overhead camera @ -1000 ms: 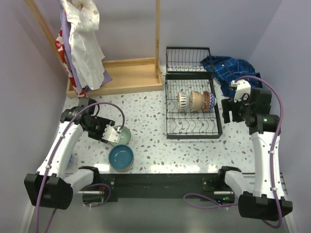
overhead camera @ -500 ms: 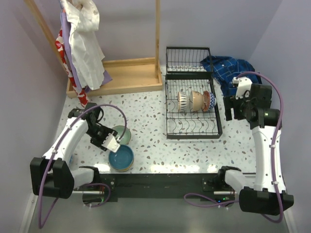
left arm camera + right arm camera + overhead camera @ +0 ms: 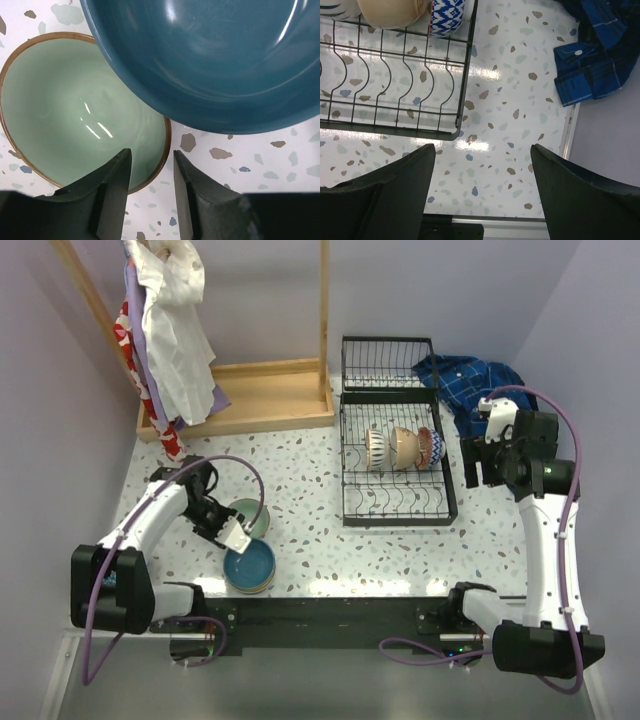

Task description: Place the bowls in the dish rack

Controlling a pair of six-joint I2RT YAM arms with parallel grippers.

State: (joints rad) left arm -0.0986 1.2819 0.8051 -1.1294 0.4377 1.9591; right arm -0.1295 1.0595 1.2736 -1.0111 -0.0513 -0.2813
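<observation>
A pale green bowl (image 3: 254, 513) with a brown rim sits on the table, and a teal blue bowl (image 3: 249, 566) lies just in front of it. My left gripper (image 3: 236, 533) is low over the green bowl's left edge. In the left wrist view the left gripper (image 3: 152, 152) is open, one finger above the green bowl (image 3: 75, 110) and the other outside its rim, with gaps on both sides. The teal bowl (image 3: 200, 60) overlaps the green one. The black dish rack (image 3: 395, 502) holds three bowls (image 3: 404, 447) on edge. My right gripper (image 3: 476, 466) hangs open and empty to the right of the rack.
A blue plaid shirt (image 3: 470, 385) lies behind the right arm, near the rack's raised end panel (image 3: 387, 362). A wooden clothes stand (image 3: 250, 400) with hanging garments fills the back left. In the right wrist view the rack's corner (image 3: 455, 131) and the table's right edge (image 3: 568, 135) show.
The left gripper has moved down towards the near edge onto the green bowl's rim and its jaws have narrowed. The right arm has barely shifted.
</observation>
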